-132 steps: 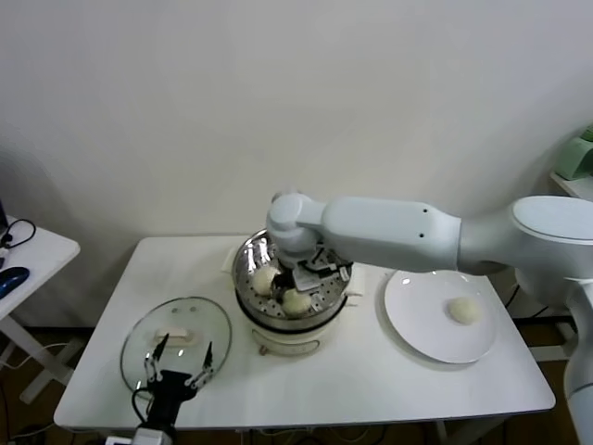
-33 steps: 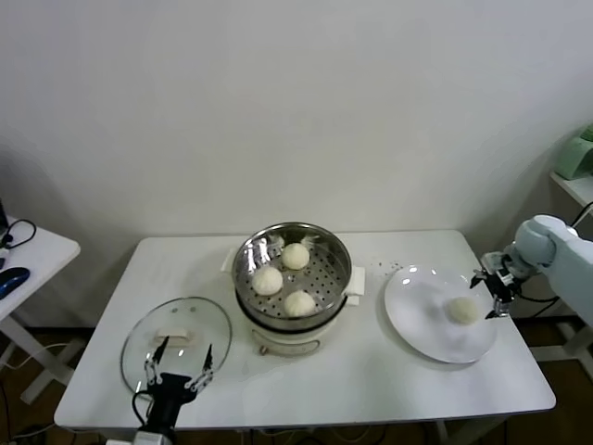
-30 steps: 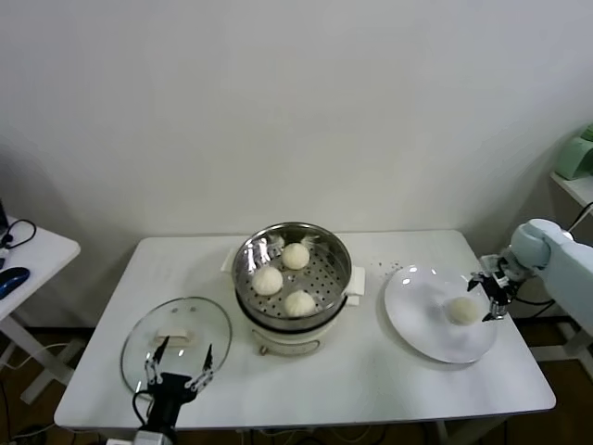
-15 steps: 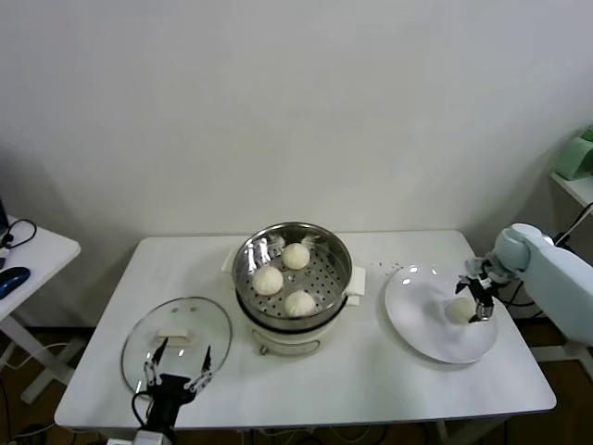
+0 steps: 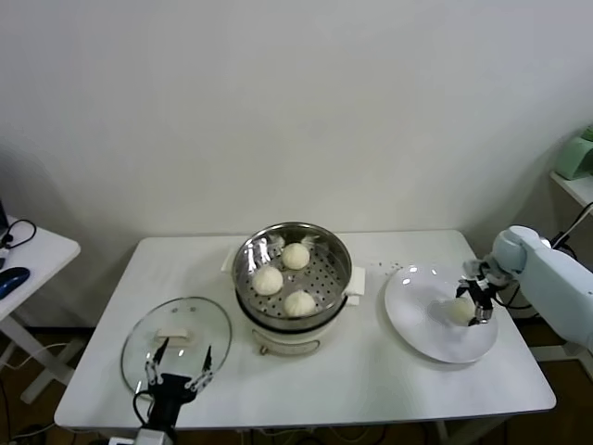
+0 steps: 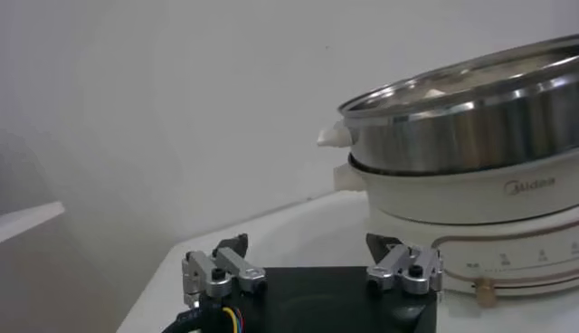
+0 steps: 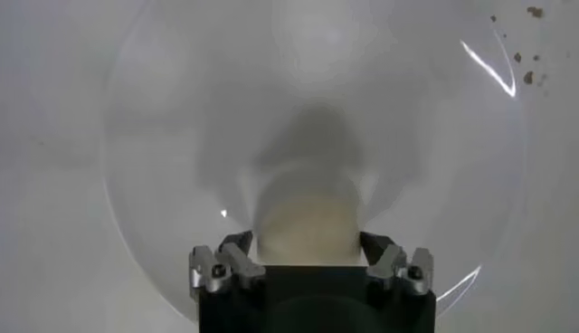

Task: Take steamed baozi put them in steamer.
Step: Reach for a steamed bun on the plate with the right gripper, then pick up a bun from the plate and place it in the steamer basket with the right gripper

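Two grippers on record, left to right: left gripper [image 5: 176, 377], jaws apart and empty, parked at the near tabletop [image 5: 371, 380] edge just over one glass lid [image 5: 176, 338]. One steamer [image 5: 293, 283] at centre, lid off, with three steamed baozi [image 5: 269, 279] spaced apart on its perforated floor. One white plate [image 5: 435, 315] toward the right, carrying one last baozi [image 5: 460, 310]. Right gripper [image 5: 476, 298] set down over that bun, fingers [image 7: 220, 269] straddling both flanks, jaws still wide open, firm hold not yet evident. Advised for the grasp: close gently on the soft dough at its widest girth, centred, then lift straight up clear of the plate rim. Total: four buns.
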Action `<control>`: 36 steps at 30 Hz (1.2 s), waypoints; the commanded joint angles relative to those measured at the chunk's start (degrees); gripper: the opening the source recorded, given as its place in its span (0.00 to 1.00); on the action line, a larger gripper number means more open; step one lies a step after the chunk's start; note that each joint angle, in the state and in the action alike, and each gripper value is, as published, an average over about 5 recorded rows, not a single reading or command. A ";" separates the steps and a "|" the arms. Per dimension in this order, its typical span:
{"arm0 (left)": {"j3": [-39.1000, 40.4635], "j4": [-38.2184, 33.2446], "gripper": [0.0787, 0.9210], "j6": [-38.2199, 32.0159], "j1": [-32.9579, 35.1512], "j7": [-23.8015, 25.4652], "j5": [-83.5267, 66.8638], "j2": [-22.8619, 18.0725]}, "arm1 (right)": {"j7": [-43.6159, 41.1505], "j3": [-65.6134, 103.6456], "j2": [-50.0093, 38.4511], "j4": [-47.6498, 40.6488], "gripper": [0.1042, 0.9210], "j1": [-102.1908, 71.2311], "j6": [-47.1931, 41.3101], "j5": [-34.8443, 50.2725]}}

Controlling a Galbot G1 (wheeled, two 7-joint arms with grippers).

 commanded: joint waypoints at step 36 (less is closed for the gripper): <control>0.63 -2.23 0.88 -0.56 0.25 -0.10 0.18 -0.01 | -0.48 -50.45 5.67 4.88 0.69 44.04 -13.95 53.37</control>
